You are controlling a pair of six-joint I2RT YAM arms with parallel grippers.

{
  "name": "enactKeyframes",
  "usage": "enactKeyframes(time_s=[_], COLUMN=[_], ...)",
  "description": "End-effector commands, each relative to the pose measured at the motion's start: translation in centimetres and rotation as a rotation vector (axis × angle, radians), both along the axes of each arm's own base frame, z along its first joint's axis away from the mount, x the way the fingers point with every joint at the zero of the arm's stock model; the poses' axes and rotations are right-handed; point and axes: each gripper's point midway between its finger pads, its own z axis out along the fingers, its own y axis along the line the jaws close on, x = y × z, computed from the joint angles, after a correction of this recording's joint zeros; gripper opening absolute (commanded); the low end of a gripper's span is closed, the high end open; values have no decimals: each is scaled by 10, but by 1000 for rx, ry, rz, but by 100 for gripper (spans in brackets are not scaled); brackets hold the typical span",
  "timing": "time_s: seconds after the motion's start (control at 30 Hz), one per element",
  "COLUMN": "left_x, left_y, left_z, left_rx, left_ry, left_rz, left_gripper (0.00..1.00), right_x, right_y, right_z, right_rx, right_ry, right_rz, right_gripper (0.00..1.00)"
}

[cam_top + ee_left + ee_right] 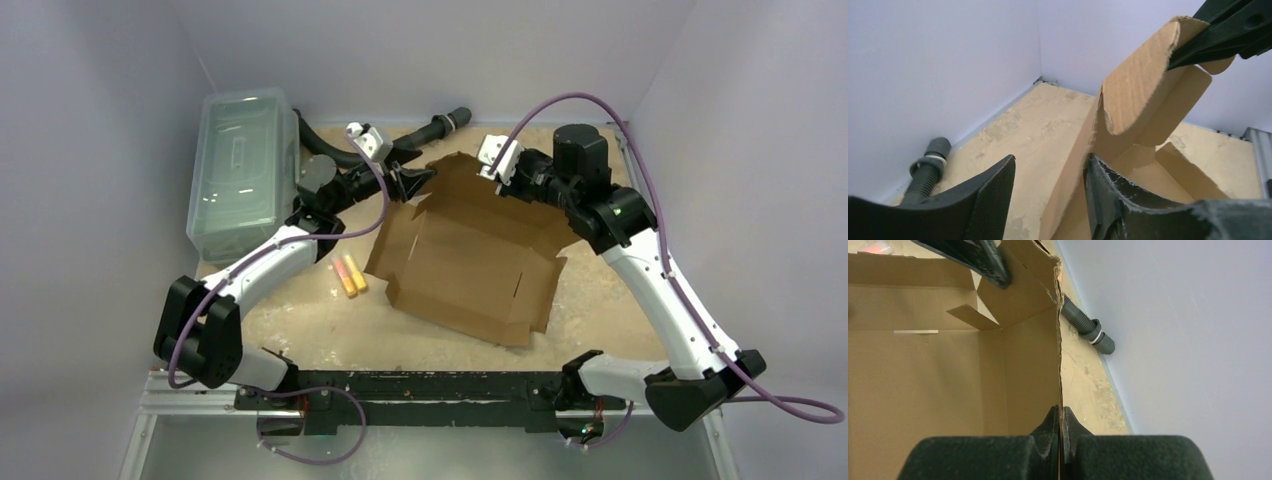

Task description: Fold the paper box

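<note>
The paper box (pixel 470 262) sits half-formed in the middle of the tabletop (pixel 610 300), its far wall raised. The right claw (pixel 1062 432) pinches that wall's edge tight. The left claw (pixel 1050 167) straddles the far-left corner wall, jaws apart, with one finger against the cardboard. A clear lidded bin (pixel 240 170) stands at far left, and what it holds cannot be made out.

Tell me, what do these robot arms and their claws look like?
Both the left arm and the right arm have smooth white shells between chunky black joints, with a purple cable looping along each. The left claw and right claw are pairs of black fingers with rough, textured inner faces.
</note>
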Motion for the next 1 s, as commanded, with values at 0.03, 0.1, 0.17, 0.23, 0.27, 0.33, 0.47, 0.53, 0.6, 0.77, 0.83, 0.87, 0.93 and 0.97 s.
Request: enactKeyframes(time_s=[0.03, 0.1, 0.17, 0.23, 0.27, 0.33, 0.47, 0.53, 0.6, 0.77, 0.83, 0.87, 0.93, 0.97], left_x=[7, 9, 10, 11, 11, 11, 11, 11, 11, 9, 9, 8, 8, 8], left_y=[-16, -19, -18, -16, -15, -13, -13, -13, -13, -12, -12, -12, -12, -12], left_z=[24, 26, 26, 30, 33, 38, 45, 46, 48, 50, 51, 51, 50, 51], left_rx=[23, 34, 44, 44, 41, 36, 33, 32, 29, 21, 20, 20, 21, 20], left_ry=[-90, -99, -110, -130, -142, -165, -191, -195, -199, -213, -217, -217, -216, -219], left_rz=[-16, -15, -5, 9, 14, 29, 30, 29, 30, 28, 27, 25, 25, 25], left_gripper=[31, 9, 0, 0, 0, 0, 0, 0, 0, 0, 0, 0, 0, 0], right_x=[-2, -2, 0, 3, 5, 9, 15, 20, 21, 18, 18, 19, 22, 23], right_y=[10, 11, 11, 11, 9, 7, 1, -3, -6, -5, -2, -1, -1, 0], right_z=[29, 26, 22, 17, 14, 10, 1, -2, -4, -16, -19, -20, -19, -18], right_rx=[61, 56, 47, 39, 37, 32, 41, 50, 57, 35, 33, 32, 32, 36], right_ry=[-40, -28, -12, 14, 30, 63, 154, 197, 233, 293, 308, 309, 307, 308], right_rz=[42, 45, 43, 34, 27, 14, 1, 3, 15, 58, 76, 80, 81, 86], right_gripper=[0, 0, 0, 0, 0, 6, 20, 27, 33, 42, 42, 41, 38, 35])
